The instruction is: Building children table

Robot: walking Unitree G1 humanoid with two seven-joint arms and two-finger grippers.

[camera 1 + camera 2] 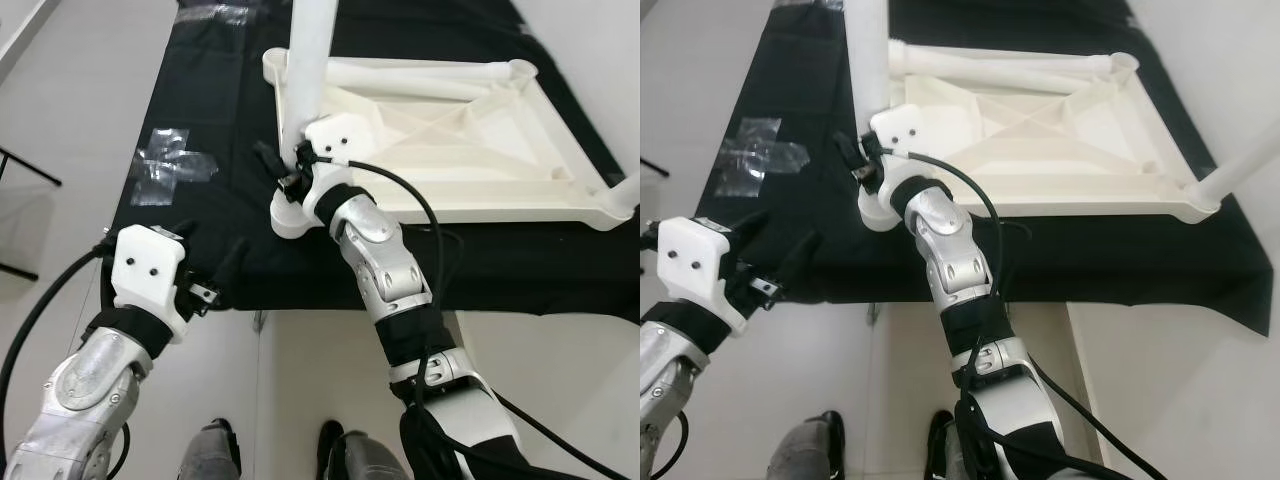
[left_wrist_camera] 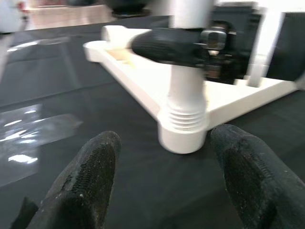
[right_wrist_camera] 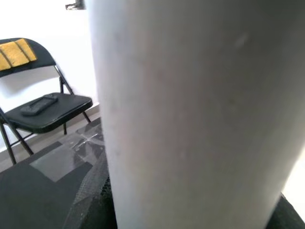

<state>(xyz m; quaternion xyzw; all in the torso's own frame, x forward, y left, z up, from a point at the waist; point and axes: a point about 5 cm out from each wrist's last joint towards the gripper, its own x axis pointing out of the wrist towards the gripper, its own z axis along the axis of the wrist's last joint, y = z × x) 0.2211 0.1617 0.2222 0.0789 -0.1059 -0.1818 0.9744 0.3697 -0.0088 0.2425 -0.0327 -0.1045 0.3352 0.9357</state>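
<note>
A white children's table top (image 1: 470, 150) lies upside down on a black cloth (image 1: 200, 110). A white leg (image 1: 312, 70) stands upright in the near left corner socket (image 1: 290, 218), its threads showing just above the socket (image 2: 183, 117). My right gripper (image 1: 290, 168) is shut on this leg low down, close above the socket. A second leg (image 1: 626, 190) rises from the near right corner, and a third leg (image 1: 420, 75) lies along the far edge. My left gripper (image 2: 169, 181) is open and holds nothing, low over the cloth's front edge, a short way from the socket.
Patches of clear tape (image 1: 170, 165) are stuck on the cloth to the left. A black folding chair (image 3: 43, 109) with a remote on its seat stands beyond the cloth. Pale floor (image 1: 320, 370) lies in front, with two dark shoes (image 1: 215, 450) at the bottom.
</note>
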